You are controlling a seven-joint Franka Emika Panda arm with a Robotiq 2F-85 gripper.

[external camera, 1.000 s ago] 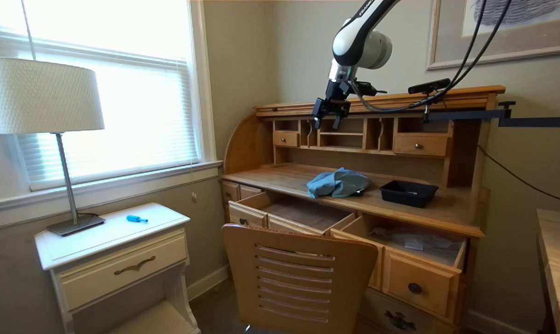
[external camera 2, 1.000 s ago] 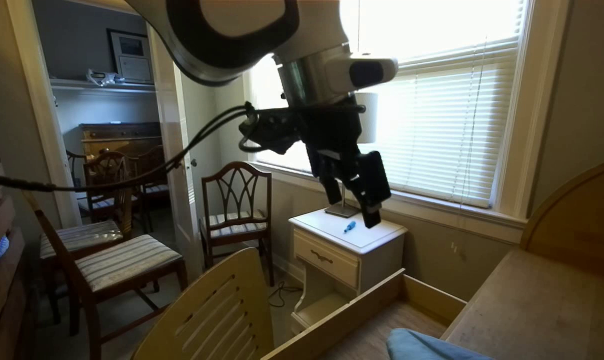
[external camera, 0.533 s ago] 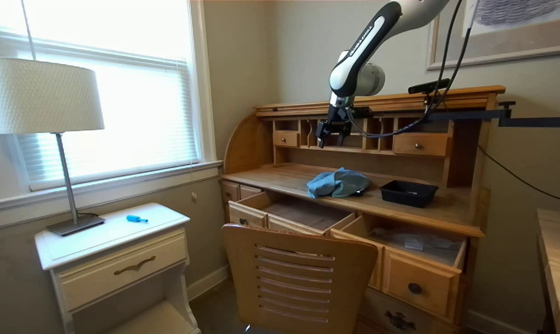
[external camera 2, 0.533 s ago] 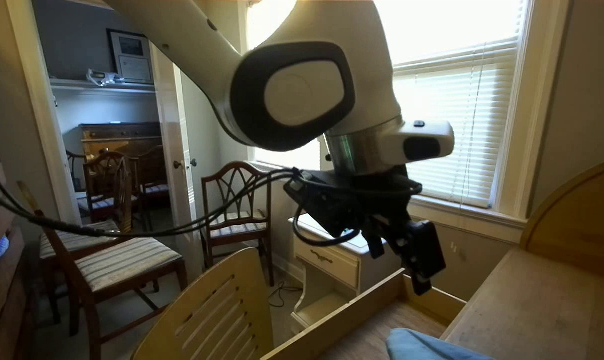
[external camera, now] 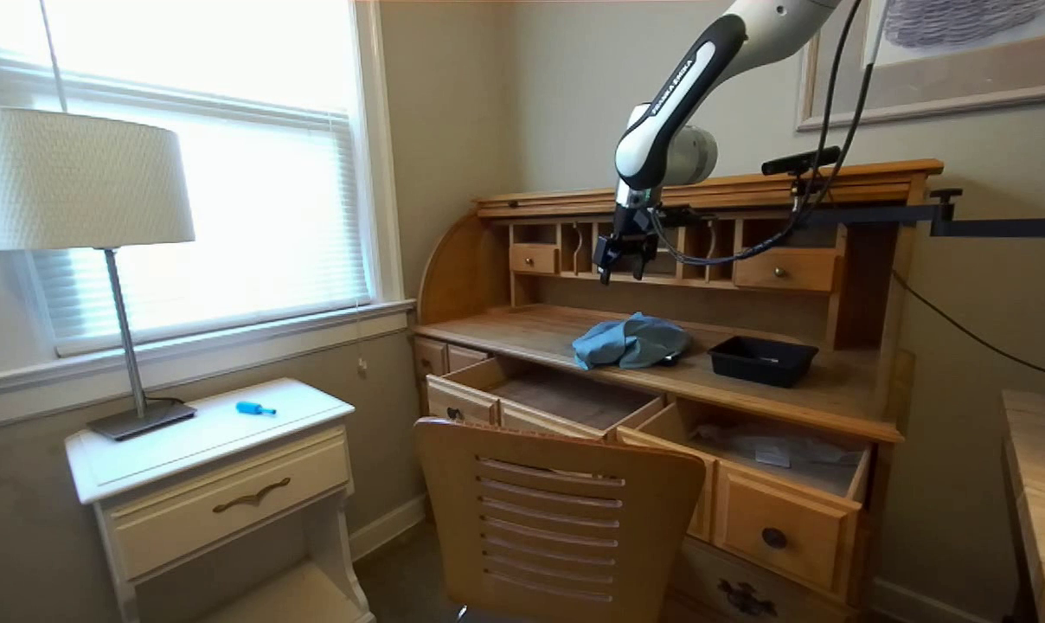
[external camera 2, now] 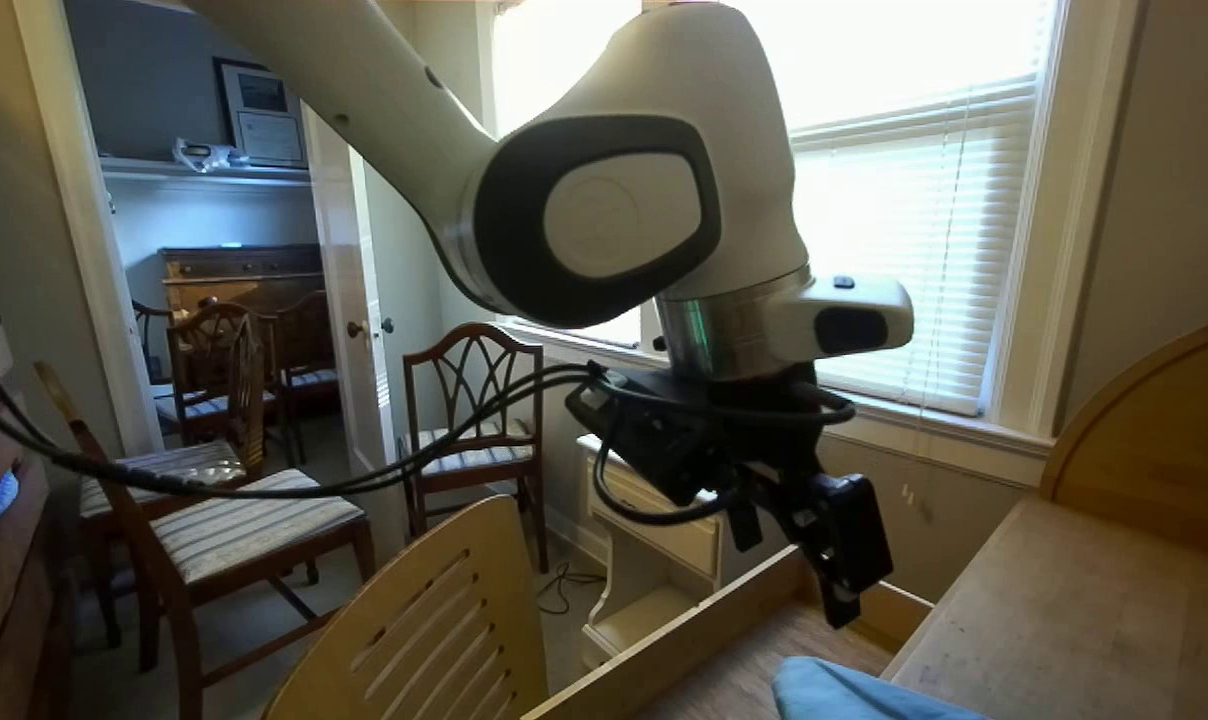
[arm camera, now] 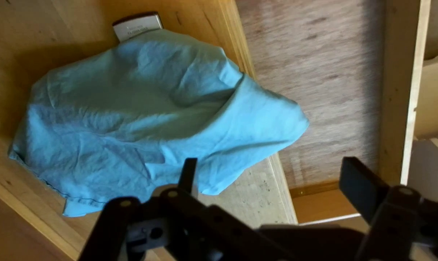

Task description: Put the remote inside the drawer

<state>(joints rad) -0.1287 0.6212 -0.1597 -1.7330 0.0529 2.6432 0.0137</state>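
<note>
In an exterior view a wooden chair (external camera: 548, 523) is standing nearest, before the front edge of the tabletop (external camera: 522, 327). To its side, a white nightstand (external camera: 298, 402) is carrying a lamp (external camera: 81, 177) and a small blue thing (external camera: 253, 407); in an exterior view the arm (external camera 2: 644, 200) is covering most of the nightstand's top. Under the front edge, toward the corner by the window (external camera: 220, 208), the wide drawer (external camera: 574, 400) is standing pulled out, and the wrist view is looking down onto its wooden floor. Toward the opposite front corner, only an exterior view is showing a narrower drawer (external camera: 821, 536). At the front edge a blue cloth (external camera: 631, 340) is lying; in the wrist view its tip is reaching over this edge. The wrist view is also showing a pale printed thing (arm camera: 138, 27) sticking out from the cloth, where in an exterior view only a dark bit (external camera: 668, 360) is appearing. The views are not letting me tell whether this is the remote, or where the remote is lying. A black tray (external camera: 726, 369) is sitting farther toward the corner away from the window. Higher, the claw (arm camera: 273, 174) is hanging well apart from the cloth, its two fingers (arm camera: 362, 188) standing wide from each other. Farthest, in an exterior view, striped chairs (external camera 2: 254, 520) are standing near a doorway (external camera 2: 86, 230).
</note>
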